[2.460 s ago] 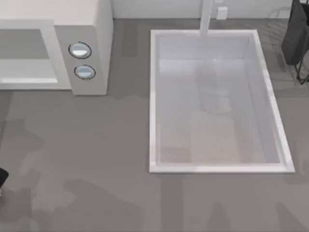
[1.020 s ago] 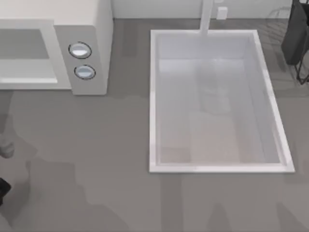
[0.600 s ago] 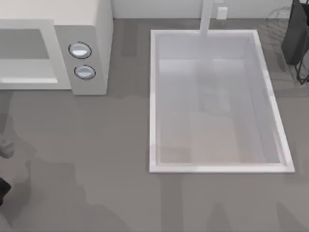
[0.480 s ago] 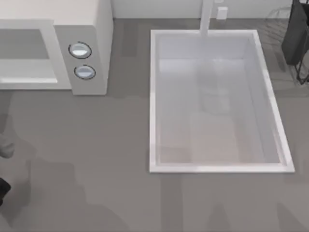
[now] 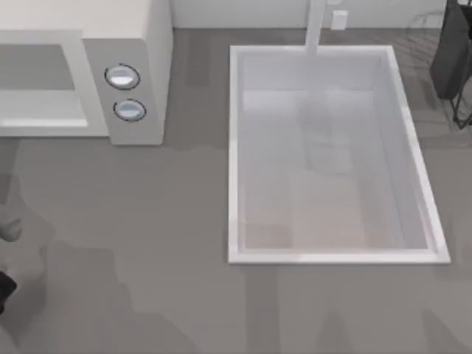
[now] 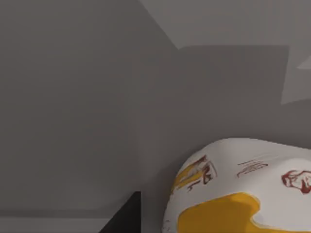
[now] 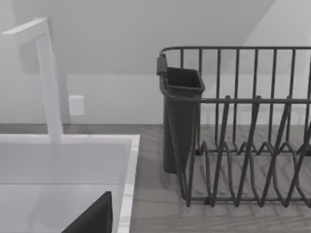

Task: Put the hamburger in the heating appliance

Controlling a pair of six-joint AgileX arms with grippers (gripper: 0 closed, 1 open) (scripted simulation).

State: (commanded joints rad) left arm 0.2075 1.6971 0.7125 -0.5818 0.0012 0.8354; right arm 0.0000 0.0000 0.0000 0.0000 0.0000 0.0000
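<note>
Your left gripper [image 5: 3,284] sits at the table's left edge; can't tell its finger state. The hamburger [image 6: 243,189] is right up against it, close under its wrist camera. The microwave [image 5: 122,74] stands beyond, cavity open-fronted.

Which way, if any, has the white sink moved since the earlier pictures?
No. In the top view the sink keeps the same gap to the microwave on its left, and the faucet meets its far rim at the same spot.

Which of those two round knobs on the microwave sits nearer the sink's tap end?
The upper knob; the other knob sits just below it on the microwave panel.
</note>
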